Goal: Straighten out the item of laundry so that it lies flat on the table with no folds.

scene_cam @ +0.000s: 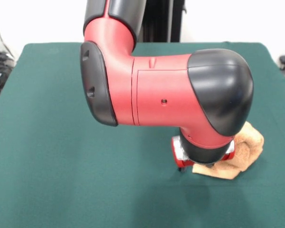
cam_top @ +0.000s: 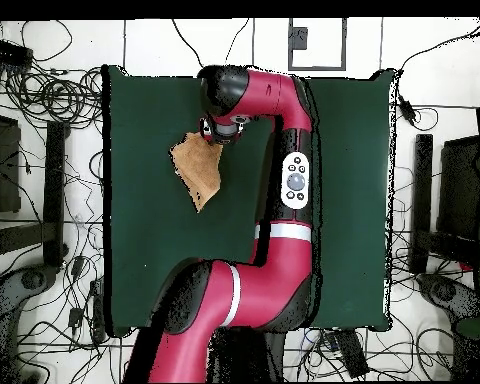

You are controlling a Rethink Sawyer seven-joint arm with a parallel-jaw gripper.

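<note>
The tan fluffy towel lies crumpled with folds on the green table, on the right side of the front view. In the overhead view the towel is in the upper left part of the table, with a pointed corner toward the robot's base. My gripper hangs low under the bent red and black arm, right at the towel's edge. In the overhead view the gripper is over the towel's far right corner. The wrist hides how the gripper stands and whether it holds the cloth.
The big red arm crosses the middle of the front view and hides the table behind it. Cables and equipment lie on the floor around the table.
</note>
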